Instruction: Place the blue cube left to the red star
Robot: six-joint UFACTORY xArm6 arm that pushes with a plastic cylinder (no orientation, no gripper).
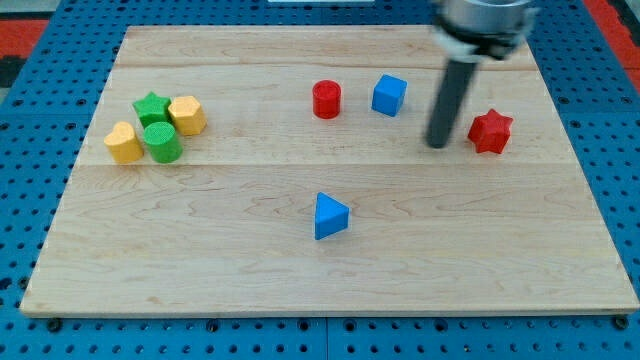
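No jaws are fitted, so no open or closed state applies; the arm ends in a straight dark rod, and my tip (pixel 437 145) is set on the desk (pixel 250 280) with nothing held. The tip is located between the blue cube (pixel 389 95) and the red star (pixel 490 131), just beside the star on the view's left and slightly below the cube on the view's right, touching neither as far as can be seen.

The blue cube is judged to be light, rigid and free to slide on the smooth wood. No grip is possible; it is to be pushed on a flat face, near the face centre, since an off-centre push is likely to turn it.

The rod is held near upright, its mount entering from the view's top.

A red cylinder (pixel 326 99) stands left of the cube. A blue triangular block (pixel 330 216) lies lower, mid-desk.
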